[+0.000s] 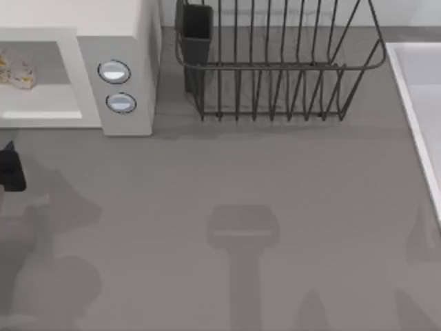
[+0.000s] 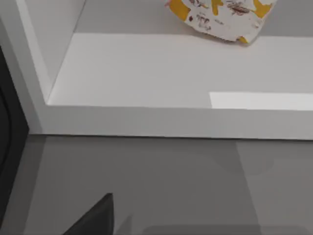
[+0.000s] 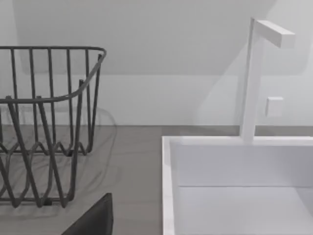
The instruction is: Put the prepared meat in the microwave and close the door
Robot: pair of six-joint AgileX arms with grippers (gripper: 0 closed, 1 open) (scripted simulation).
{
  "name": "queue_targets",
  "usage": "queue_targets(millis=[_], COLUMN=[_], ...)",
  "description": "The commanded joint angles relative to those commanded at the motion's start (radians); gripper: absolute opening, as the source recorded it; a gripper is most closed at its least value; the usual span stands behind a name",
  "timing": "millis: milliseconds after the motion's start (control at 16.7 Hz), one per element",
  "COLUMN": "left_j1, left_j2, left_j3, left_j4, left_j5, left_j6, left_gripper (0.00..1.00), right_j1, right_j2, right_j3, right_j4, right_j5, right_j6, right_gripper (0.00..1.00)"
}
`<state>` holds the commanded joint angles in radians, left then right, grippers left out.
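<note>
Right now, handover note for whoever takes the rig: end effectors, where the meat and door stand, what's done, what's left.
Left end effector: at the table's left edge, in front of the microwave, carrying nothing.
Right end effector: parked on the right, facing the wire rack and the sink.
Prepared meat: already lying on the cavity floor, clear of the front lip.
Done: meat is in.
Left: the cavity stands open, so swing the door shut. Probably the left arm's job, being nearest.
</note>
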<state>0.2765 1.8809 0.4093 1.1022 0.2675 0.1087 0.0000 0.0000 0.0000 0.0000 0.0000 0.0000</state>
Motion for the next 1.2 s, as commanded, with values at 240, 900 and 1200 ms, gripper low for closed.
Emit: queue_targets(millis=[240, 900, 1200], left_j1=[-0.005, -0.005, -0.005], left_j2=[0.005, -0.359, -0.459], left_j3=[0.003, 0.103, 0.143], left_j4=[-0.003, -0.498, -0.607], left_j5=[-0.002, -0.007, -0.008], left_j6=[-0.001, -0.003, -0.003], left_gripper=[1.0, 1.0, 1.0], right_j1=[0.0, 0.0, 0.0], right_j2=[0.0, 0.0, 0.0], right_j3=[0.0, 0.0, 0.0], right_j4=[0.0, 0.0, 0.0], right_j5=[0.0, 0.0, 0.0], right_j6=[0.0, 0.0, 0.0], right_gripper=[1.0, 1.0, 1.0])
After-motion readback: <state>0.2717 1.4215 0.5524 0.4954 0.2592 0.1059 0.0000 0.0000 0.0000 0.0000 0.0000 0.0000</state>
